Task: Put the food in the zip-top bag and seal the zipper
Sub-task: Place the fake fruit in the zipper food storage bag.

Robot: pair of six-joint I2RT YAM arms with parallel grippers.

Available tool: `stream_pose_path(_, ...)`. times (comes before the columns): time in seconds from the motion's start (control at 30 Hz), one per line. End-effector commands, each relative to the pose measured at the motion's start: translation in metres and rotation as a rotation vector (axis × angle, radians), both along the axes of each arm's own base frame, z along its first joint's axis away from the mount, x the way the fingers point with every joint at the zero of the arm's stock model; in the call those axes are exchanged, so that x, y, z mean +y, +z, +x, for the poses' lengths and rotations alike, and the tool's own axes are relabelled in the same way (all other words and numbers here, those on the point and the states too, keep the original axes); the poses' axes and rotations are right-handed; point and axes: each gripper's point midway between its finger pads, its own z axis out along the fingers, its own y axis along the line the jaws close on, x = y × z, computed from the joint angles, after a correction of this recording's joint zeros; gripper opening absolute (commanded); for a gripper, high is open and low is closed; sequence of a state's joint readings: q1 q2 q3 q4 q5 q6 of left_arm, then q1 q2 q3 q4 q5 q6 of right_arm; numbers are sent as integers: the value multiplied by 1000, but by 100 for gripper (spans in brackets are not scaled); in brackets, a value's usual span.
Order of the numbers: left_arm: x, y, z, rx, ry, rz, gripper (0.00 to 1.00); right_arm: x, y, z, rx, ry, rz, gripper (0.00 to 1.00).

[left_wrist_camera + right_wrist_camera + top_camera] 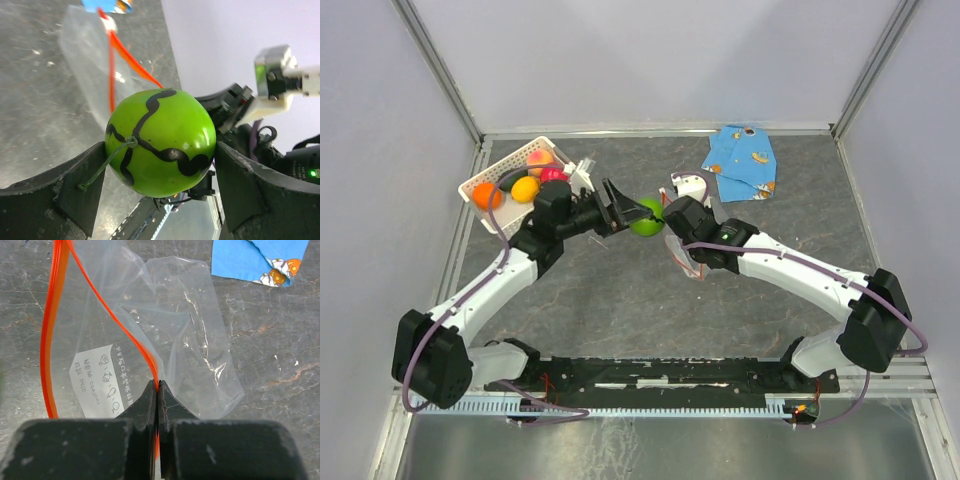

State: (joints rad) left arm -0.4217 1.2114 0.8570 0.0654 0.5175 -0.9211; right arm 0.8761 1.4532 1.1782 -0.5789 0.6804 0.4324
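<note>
My left gripper (pixel 632 212) is shut on the bright green striped fruit (pixel 646 221), which fills the left wrist view (pixel 160 142) between the two fingers. It holds the fruit above the table, right beside the mouth of the clear zip-top bag (pixel 150 340). My right gripper (pixel 157 387) is shut on the red-orange zipper strip (pixel 120 325) and holds the bag's mouth open; the bag also shows in the top view (pixel 688 190). The orange (pixel 486 196), yellow (pixel 525 189), red (pixel 553 175) and peach-pink (pixel 540 158) fruits lie in the white basket (pixel 510 158).
A blue patterned cloth (pixel 742 160) lies at the back right of the grey table, also in the right wrist view (pixel 260 260). White walls close the workspace on three sides. The two arms nearly meet at the table's middle.
</note>
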Motion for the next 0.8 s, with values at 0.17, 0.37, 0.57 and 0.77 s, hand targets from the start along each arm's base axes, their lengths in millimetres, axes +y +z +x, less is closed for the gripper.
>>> stream_pose_path(0.17,-42,18,-4,-57,3,-83,34,25,32,8,-56,-23,204,2)
stream_pose_path(0.37,-36,-18,-2,-4,69,22,33,24,43,6,-73,-37,252,2)
stream_pose_path(0.57,-28,-48,-3,31,109,140,33,26,51,3,-84,-29,305,2)
stream_pose_path(0.77,-29,-57,-7,-20,122,299,34,36,50,-1,-56,-1,355,2)
